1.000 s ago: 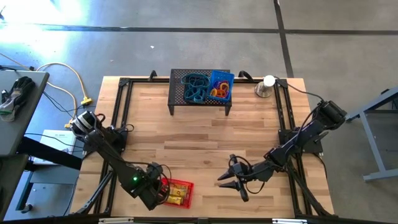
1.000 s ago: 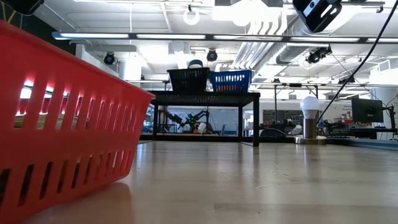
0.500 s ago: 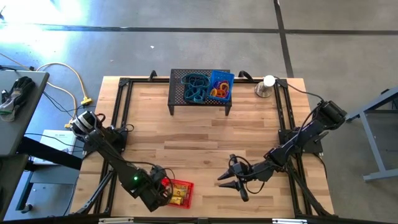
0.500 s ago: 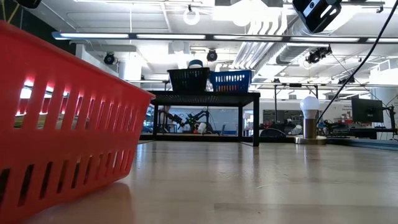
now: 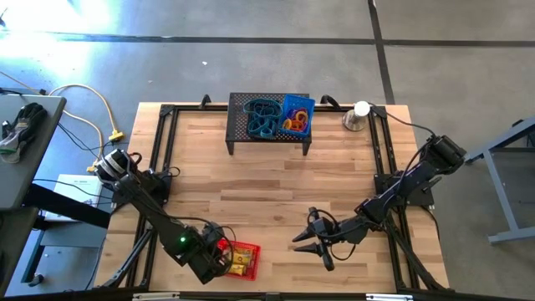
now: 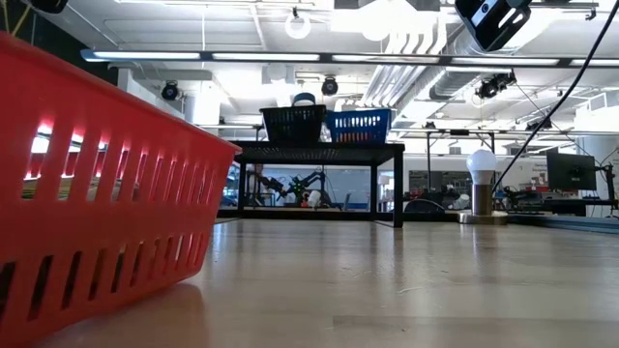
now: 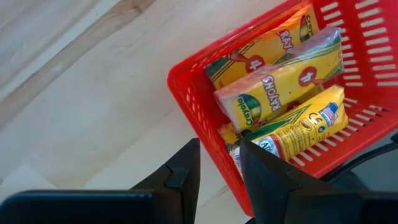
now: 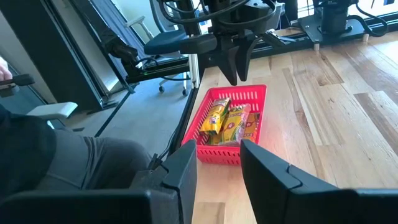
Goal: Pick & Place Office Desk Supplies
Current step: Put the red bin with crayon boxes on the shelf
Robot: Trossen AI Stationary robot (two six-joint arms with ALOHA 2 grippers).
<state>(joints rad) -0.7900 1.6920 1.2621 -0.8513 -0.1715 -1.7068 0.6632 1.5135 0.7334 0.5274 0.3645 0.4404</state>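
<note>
— We see bright, even light over the table [image 5: 276,192]; strong glare washes out the floor [image 5: 50,33] at the far left.

— In the low view we look into ceiling strip lights [image 6: 222,56] that blow out to white, and the table's surface shows a soft sheen.

— The red basket [image 6: 87,184] sits so near that it is blurred, light glowing through its slots.

— Shadows under the arms look short and soft to us. The wrist views are sharp.
</note>
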